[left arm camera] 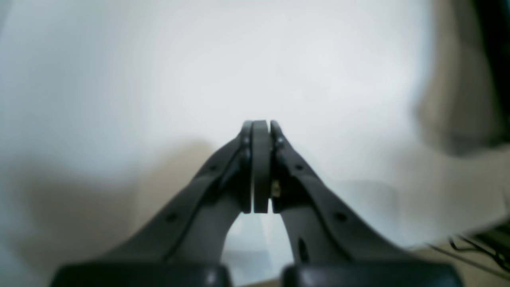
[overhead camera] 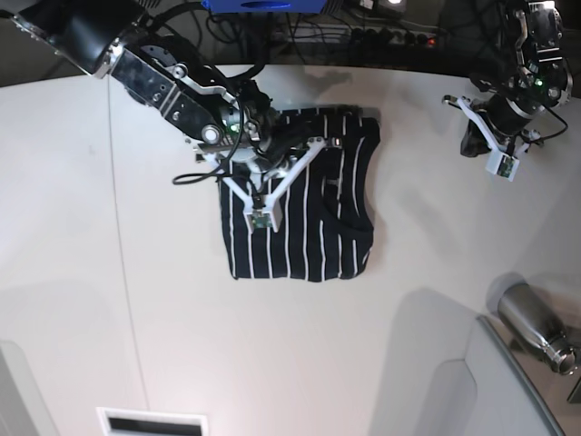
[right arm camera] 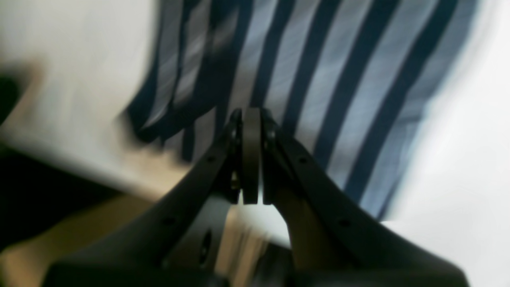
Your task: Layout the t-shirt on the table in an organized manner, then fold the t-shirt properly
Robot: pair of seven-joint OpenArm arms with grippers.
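The t-shirt [overhead camera: 300, 204] lies folded into a rough rectangle on the white desk [overhead camera: 100, 272], near its far edge. The right pincer [right arm camera: 251, 113] hangs over the shirt's upper middle part, jaws pressed together with no cloth between them; striped fabric shows beyond its tips. The left pincer [left arm camera: 261, 125] is also closed and empty, well apart from the shirt over bare desk. A steel bottle [overhead camera: 536, 322] lies near the desk's corner.
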